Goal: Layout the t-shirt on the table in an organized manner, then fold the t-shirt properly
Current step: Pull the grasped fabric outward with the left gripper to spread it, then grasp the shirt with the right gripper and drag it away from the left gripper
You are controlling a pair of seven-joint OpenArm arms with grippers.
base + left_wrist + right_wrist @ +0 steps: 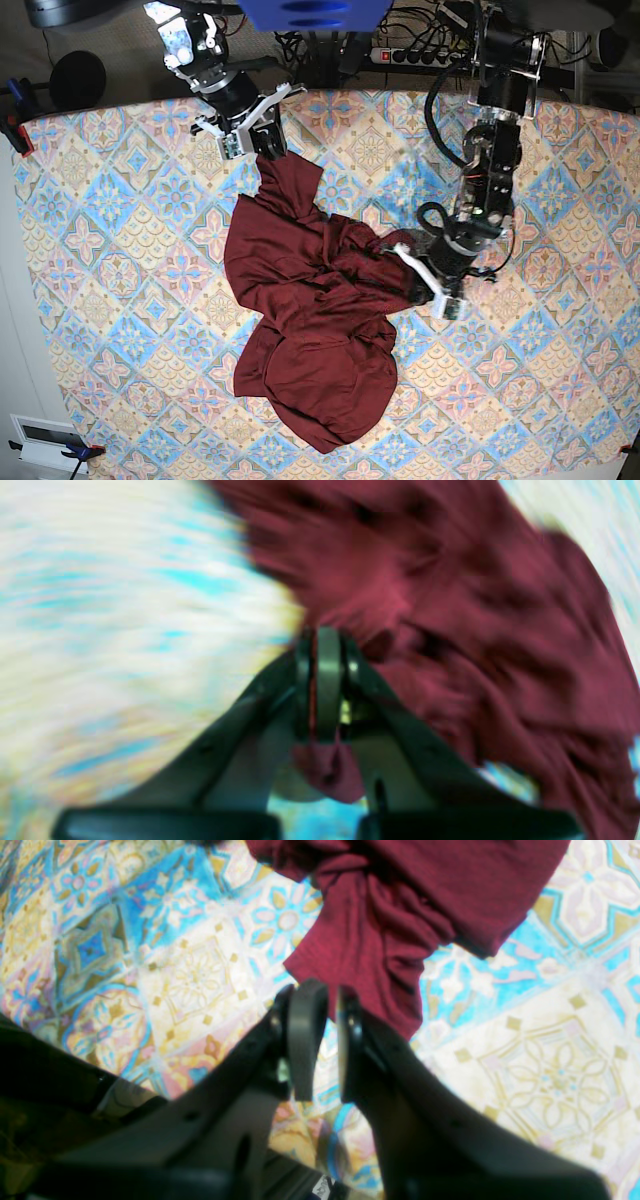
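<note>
The dark maroon t-shirt [310, 330] lies crumpled in the middle of the tile-patterned table [120, 250], one narrow end reaching toward the far edge. My left gripper [412, 272] sits at the shirt's right side. In the blurred left wrist view this gripper [327, 632] is shut on a pinch of the t-shirt [475, 605], with a fold hanging behind the pads. My right gripper [258, 140] is at the shirt's far tip. Its jaws [325, 990] stand slightly open with only table [550, 1065] showing between them, and the t-shirt [390, 915] edge lies just beyond the fingertips.
Cables and a power strip [410, 50] lie past the table's far edge. A clamp [12, 125] grips the far left corner, and a white box [45, 440] sits off the near left corner. Bare patterned cloth [560, 400] surrounds the shirt on all sides.
</note>
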